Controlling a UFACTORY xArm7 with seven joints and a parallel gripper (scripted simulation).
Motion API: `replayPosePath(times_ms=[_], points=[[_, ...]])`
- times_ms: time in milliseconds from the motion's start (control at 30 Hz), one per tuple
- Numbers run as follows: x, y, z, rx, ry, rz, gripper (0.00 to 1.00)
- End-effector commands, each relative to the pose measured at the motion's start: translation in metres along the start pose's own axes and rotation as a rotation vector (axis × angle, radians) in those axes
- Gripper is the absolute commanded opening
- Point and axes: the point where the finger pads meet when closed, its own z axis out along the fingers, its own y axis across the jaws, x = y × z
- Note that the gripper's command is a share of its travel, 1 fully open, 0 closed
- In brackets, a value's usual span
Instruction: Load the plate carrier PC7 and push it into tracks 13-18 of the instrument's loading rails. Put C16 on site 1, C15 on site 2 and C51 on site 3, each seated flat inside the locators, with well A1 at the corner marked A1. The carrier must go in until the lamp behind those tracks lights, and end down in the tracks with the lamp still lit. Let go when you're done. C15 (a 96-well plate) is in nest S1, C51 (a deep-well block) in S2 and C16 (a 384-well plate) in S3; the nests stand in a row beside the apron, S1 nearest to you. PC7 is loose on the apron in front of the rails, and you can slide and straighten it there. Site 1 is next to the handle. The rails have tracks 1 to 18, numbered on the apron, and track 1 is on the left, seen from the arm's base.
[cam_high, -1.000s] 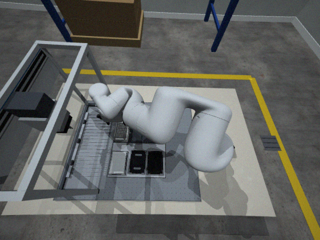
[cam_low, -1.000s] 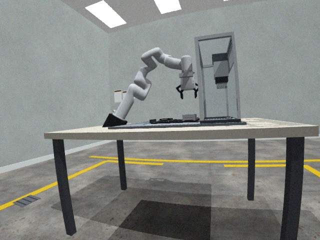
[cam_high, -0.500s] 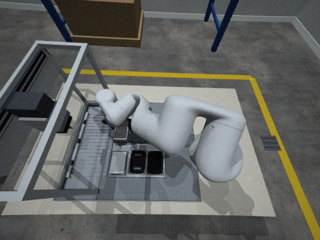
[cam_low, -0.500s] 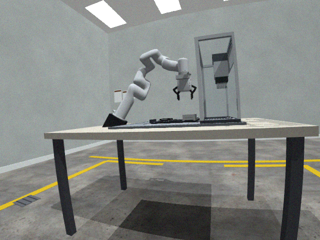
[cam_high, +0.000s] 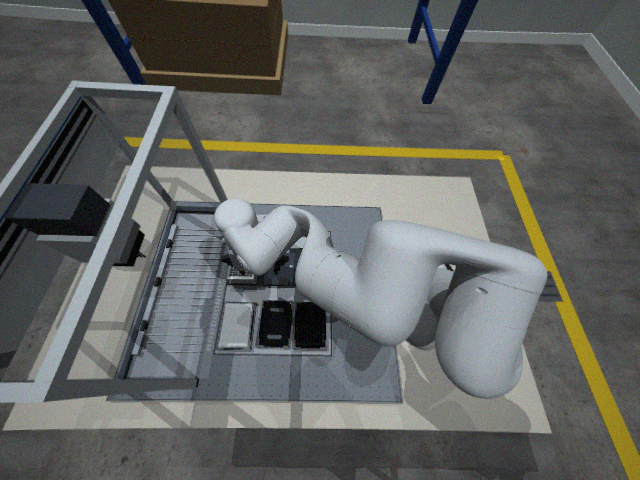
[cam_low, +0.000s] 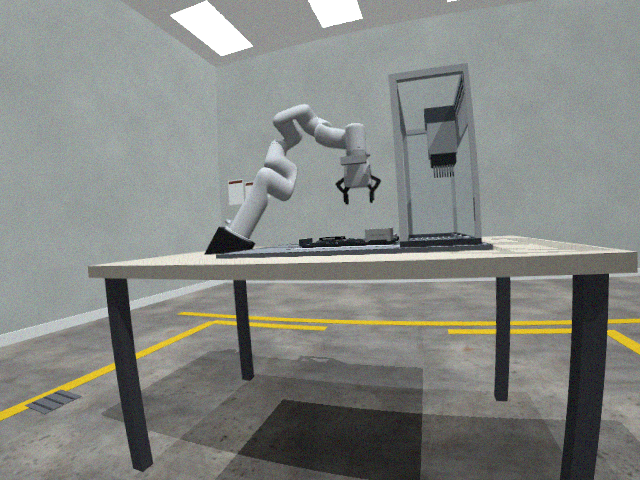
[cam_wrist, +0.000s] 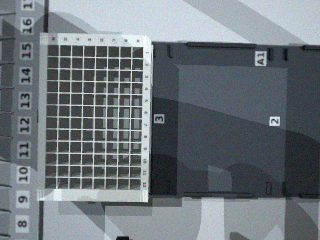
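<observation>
The dark carrier PC7 (cam_wrist: 230, 120) (cam_low: 330, 242) lies on the apron in front of the rails, mostly hidden by the arm in the top view. The white deep-well block C51 (cam_wrist: 95, 117) (cam_low: 379, 234) sits on site 3, at the rail end, beside track numbers 9 to 15. Site 2, with its A1 mark, is bare. Site 1 is out of the wrist view. My gripper (cam_low: 357, 197) is open and empty, hanging high above the carrier. In the nest row, the pale C16 (cam_high: 236, 325) and the dark C15 (cam_high: 310, 324) lie in the outer nests; the middle nest (cam_high: 275, 322) holds a dark plate too.
The loading rails (cam_high: 191, 289) lie under the tall instrument frame (cam_high: 118, 206) (cam_low: 434, 155), with a pipetting head (cam_low: 440, 139) hanging inside. The arm's elbow and forearm (cam_high: 392, 279) arch over the deck. The table's edge (cam_low: 361, 268) runs in front.
</observation>
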Motion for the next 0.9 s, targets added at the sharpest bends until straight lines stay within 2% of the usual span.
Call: replayPosePath(times_ms=[0,867], points=[[-0.021,0.022,0.0,0.008,0.003,-0.001,1.0],[-0.101,0.111,0.013,0.008,0.001,-0.001,1.0]])
